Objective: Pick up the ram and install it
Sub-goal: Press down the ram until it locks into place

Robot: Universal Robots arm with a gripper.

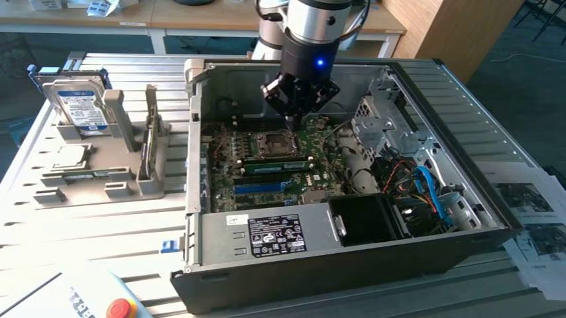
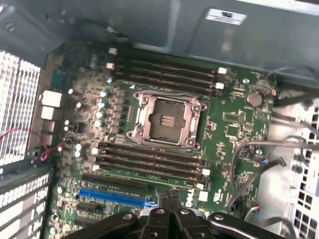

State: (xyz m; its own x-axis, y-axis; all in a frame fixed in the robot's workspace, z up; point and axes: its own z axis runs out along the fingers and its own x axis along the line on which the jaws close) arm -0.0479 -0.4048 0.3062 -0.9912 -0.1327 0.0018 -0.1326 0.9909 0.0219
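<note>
My gripper (image 1: pixel 295 121) hangs inside the open computer case (image 1: pixel 265 262), above the motherboard (image 1: pixel 323 149) and just in front of the CPU socket (image 1: pixel 272 142). Its fingers are shut with nothing between them, and in the wrist view the shut gripper (image 2: pixel 169 201) points down at the board. The ram (image 1: pixel 277 165), a long green stick, stands in the memory slots in front of the socket, apart from the gripper. In the wrist view dark memory slots (image 2: pixel 149 162) run on both sides of the CPU socket (image 2: pixel 167 119); I cannot make out the ram among them.
A grey holder (image 1: pixel 97 185) on the slatted table at the exterior view's left carries a silver hard drive (image 1: pixel 79 106) and a small green board (image 1: pixel 89 176). Drive cages and loose cables (image 1: pixel 425 185) fill the case's right side. A long blue slot (image 2: pixel 114 197) lies near the fingers.
</note>
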